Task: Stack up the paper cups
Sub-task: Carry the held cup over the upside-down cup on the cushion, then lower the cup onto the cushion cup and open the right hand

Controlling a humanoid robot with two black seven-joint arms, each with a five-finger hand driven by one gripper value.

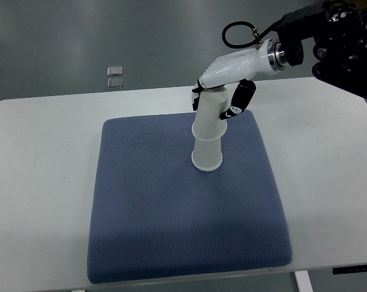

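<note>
My right hand (223, 91) enters from picture's right edge, fingers clamped on upper paper cup (210, 112). Thumb on cup's right side, other fingers on left side, palm above closed base. Upper paper cup inverted, rim down, seated over lower paper cup (207, 155). Lower paper cup also inverted, rim resting on blue mat (171, 219), toward mat's far centre. Stack long axis near vertical, top leaning slightly away from me. Mat lies on white table (37, 182).
</note>
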